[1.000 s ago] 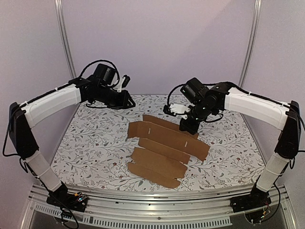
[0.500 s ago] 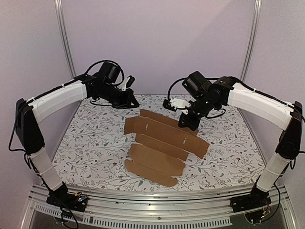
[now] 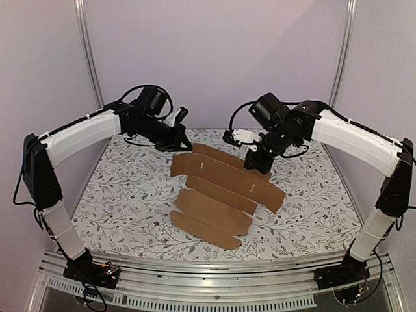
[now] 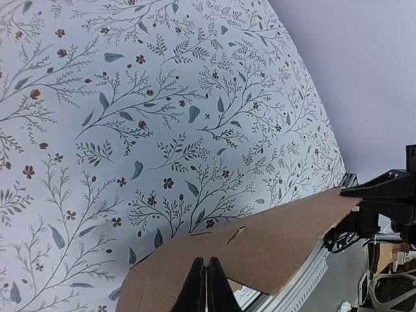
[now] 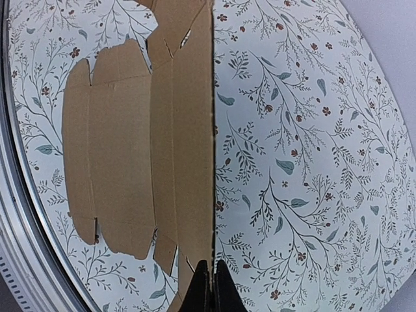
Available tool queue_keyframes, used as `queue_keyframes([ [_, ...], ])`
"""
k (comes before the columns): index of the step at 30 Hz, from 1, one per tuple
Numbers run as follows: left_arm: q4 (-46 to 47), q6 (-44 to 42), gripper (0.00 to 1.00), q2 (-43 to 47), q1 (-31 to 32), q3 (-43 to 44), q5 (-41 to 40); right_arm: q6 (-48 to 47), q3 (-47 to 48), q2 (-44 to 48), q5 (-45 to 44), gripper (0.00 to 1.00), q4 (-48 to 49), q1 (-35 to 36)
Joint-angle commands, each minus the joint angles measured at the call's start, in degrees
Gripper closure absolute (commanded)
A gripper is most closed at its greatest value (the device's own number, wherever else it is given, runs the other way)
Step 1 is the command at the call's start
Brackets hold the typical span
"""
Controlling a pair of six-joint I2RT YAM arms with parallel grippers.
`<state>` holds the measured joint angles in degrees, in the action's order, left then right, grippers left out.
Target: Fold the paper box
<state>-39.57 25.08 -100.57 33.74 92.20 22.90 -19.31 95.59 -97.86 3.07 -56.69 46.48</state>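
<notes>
Two hands closed: your left hand (image 3: 182,145) empty just above the paper box (image 3: 224,195) sheet's far-left flap, your right hand (image 3: 257,164) clamping its far edge, sheet on the floral table (image 3: 123,195).

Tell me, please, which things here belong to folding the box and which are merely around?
Part of the job:
- paper box, a flat cardboard sheet
- left gripper, jaws shut on nothing, above it
- right gripper, jaws shut on its far edge

Merely around:
- floral table cover
- metal frame posts
</notes>
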Motion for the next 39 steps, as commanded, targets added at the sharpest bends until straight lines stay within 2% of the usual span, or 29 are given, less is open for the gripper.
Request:
queue_keyframes([
  [1, -1.53, -0.98, 0.97, -0.76, 1.17, 2.13, 1.71, 0.94, 2.30, -0.99, -1.53, 1.00, -0.79, 0.22],
  [27, -2.00, -3.16, 1.00, -3.01, 7.24, 3.97, 4.48, 4.82, 3.81, -3.19, -6.03, 1.00, -0.71, 0.25],
  [39, 0.53, -1.80, 1.00, -5.82, 8.71, 6.38, 3.51, 6.91, 2.52, -1.93, -1.46, 1.00, -0.47, 0.22],
])
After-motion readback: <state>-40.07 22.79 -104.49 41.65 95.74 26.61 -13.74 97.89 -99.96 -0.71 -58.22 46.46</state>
